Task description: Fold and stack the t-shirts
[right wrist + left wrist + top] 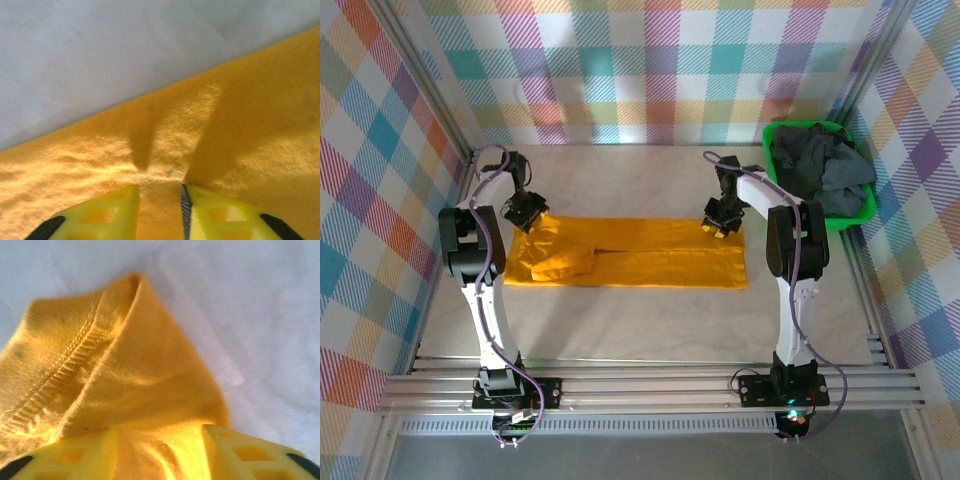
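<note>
On the table (620, 330) the mustard-orange t-shirt (640, 262) lies folded into a long band, not yet a compact square. The left gripper (527, 212) is open over a corner, and the right gripper (717, 228) is open over the cloth just inside the far edge. Neither is clamped. Beyond them, dark grey t-shirts (820, 165) wait unfolded in the green basket (850, 215).

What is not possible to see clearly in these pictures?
- Top view: number of dark t-shirts in the green basket; they lie bunched over each other.
- Left wrist view: the whole of the left hand; bottom edge cuts its fingers.
- Right wrist view: same for the right hand.
</note>
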`<state>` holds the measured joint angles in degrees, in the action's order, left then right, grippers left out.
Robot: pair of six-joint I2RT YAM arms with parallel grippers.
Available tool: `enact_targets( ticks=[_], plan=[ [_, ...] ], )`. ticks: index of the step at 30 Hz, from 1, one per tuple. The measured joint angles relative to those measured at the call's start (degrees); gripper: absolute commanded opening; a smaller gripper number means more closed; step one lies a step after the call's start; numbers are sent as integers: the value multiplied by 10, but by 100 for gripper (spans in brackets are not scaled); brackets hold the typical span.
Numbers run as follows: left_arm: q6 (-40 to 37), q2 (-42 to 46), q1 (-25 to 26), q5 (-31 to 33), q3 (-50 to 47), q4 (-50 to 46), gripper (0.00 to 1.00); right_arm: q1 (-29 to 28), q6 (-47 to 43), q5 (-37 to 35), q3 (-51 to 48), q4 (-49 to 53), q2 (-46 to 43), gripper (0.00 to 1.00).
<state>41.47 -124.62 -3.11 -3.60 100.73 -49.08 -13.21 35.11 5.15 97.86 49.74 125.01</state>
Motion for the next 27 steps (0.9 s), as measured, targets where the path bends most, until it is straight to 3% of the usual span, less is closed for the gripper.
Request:
enact_targets(
  ticks=[5, 9, 13, 20, 27],
  plan=[
    [-27, 123, 63, 58, -87, 14, 46, -22, -32, -5, -45, -31, -77, 38],
    [-16, 266, 106, 57, -208, 11, 28, -54, -50, 14, -108, -59, -174, 37],
    [15, 341, 108, 30, -305, 11, 13, -75, -61, 34, -169, -78, -232, 33],
    [46, 305, 98, -4, -349, 13, 2, -63, -72, 37, -200, -73, -228, 31],
    [35, 226, 54, 21, -330, 11, 2, -59, -73, 35, -190, -73, -226, 30]
  ],
)
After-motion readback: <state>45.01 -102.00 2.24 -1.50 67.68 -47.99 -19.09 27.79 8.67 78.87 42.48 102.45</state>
